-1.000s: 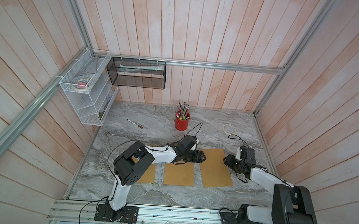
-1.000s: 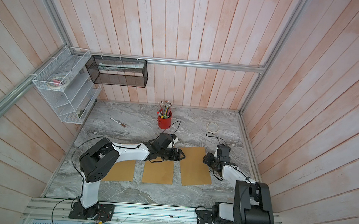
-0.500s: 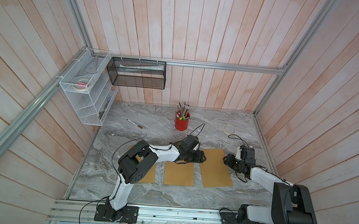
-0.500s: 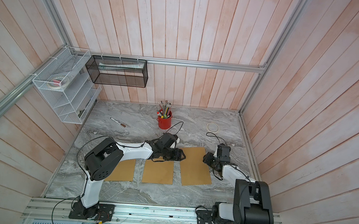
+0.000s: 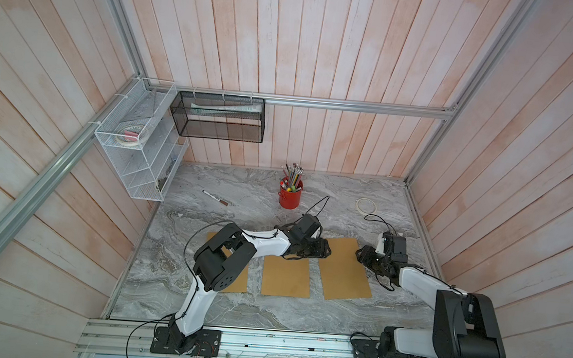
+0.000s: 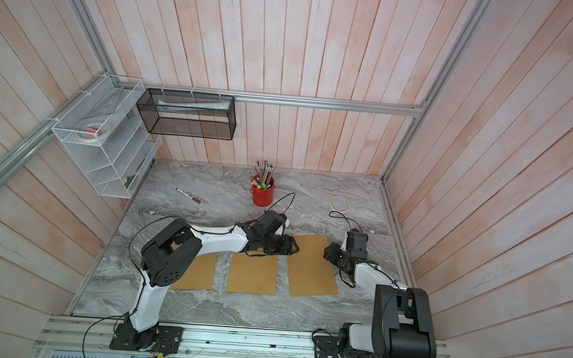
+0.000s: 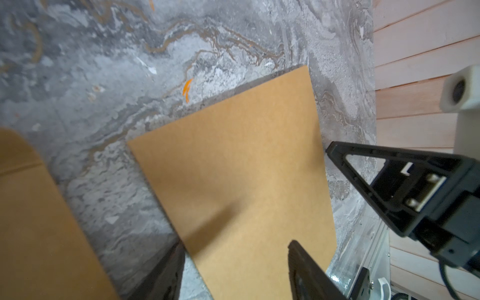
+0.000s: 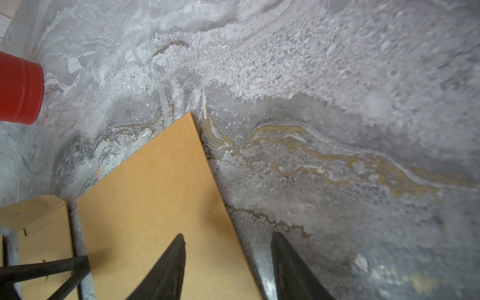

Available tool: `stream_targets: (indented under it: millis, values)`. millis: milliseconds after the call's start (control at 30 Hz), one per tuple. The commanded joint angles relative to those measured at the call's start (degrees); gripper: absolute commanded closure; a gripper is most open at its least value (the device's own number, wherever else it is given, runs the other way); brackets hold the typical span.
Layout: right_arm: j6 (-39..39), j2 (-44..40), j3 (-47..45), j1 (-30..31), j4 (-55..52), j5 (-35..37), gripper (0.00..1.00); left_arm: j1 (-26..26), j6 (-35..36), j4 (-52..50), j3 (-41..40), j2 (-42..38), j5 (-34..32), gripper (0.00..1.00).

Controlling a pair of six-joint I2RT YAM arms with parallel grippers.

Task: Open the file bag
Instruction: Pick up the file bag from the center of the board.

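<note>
File bag (image 5: 344,270) of brown kraft paper lies flat and closed on the grey marbled counter (image 5: 241,197). It is the one nearest the counter's right edge in a row of three, with the middle bag (image 5: 286,277) and the left bag (image 6: 198,275) beside it, each apart from the next. None of the three has shifted over the last second. The change is in the left arm (image 5: 261,243), which has reached a little further towards the right, so the left gripper (image 5: 323,252) now hangs at the file bag's far left corner. Its jaws have drawn somewhat closer, yet the wrist view shows them parted and empty, one finger (image 7: 304,270) over the paper and the other over the bare gap beside it. The right gripper (image 5: 363,259) has not moved; its jaws stand moderately apart astride the bag's right edge, holding nothing. Judging by this, the left gripper is settling in for a pinch on that edge while the right gripper waits to steady the bag. The opening itself is not yet begun, and no flap shows on the upper face.
</note>
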Motion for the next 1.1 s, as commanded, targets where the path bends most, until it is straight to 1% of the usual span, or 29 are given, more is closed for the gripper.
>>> stream_targets:
  millis: [0,533,733,833,1000,1067]
  values:
    - [-0.01,1.67,-0.63,-0.27,-1.16,-1.23,0.45,-0.29,-0.97,0.25,-0.23,1.51,1.03,0.34]
    - [-0.27,3.96,-0.28,-0.27,-0.55,-2.97,0.46,-0.29,-4.67,12.07,-3.06,-0.35,4.02,0.35]
    - [-0.36,4.86,-0.02,-0.23,-0.2,-3.77,0.46,-0.29,-4.76,13.34,-2.41,-0.21,4.59,0.35]
    - [-0.45,5.0,0.2,-0.23,-0.46,-3.72,0.47,-0.29,-4.55,11.09,-1.89,-0.11,3.68,0.35]
    - [-0.54,4.84,0.41,-0.27,-0.94,-3.12,0.47,-0.29,-2.1,0.66,0.54,-0.94,-0.88,0.35]
    - [-0.54,4.95,0.42,-0.27,-0.99,-2.98,0.46,-0.29,-1.56,-1.89,0.9,-1.15,-1.74,0.35]
